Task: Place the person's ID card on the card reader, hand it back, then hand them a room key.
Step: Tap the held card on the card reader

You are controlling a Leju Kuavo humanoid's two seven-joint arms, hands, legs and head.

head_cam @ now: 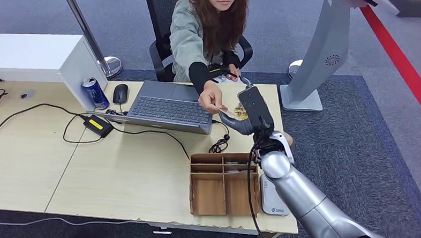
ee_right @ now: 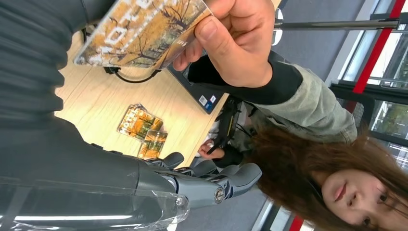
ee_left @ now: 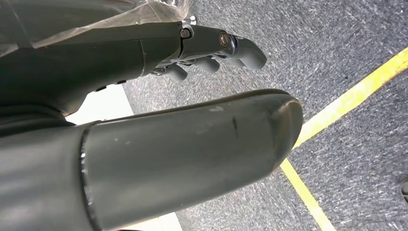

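Above the desk (head_cam: pixel 119 171), beside the laptop (head_cam: pixel 167 107), a room key card (ee_right: pixel 144 31) is pinched by the person's hand (head_cam: pixel 211 97), touching the right hand (head_cam: pixel 245 115), whose grip cannot be told. Its long axis points toward the person. The left hand (ee_left: pixel 211 53) hangs empty, fingers loosely apart.

person (head_cam: pixel 207 28) 1 | laptop (head_cam: pixel 167 107) 1 | can (head_cam: pixel 95 93) 1 | mouse (head_cam: pixel 120 93) 1 | wooden organizer (head_cam: pixel 222 185) 1

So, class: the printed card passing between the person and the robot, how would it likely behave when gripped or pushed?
The card looks thin and flat, so probably stiff and light. Its glossy print suggests it may slip between the robot hand and the person's hand. Flat on the desk, it would likely slide, not roll.
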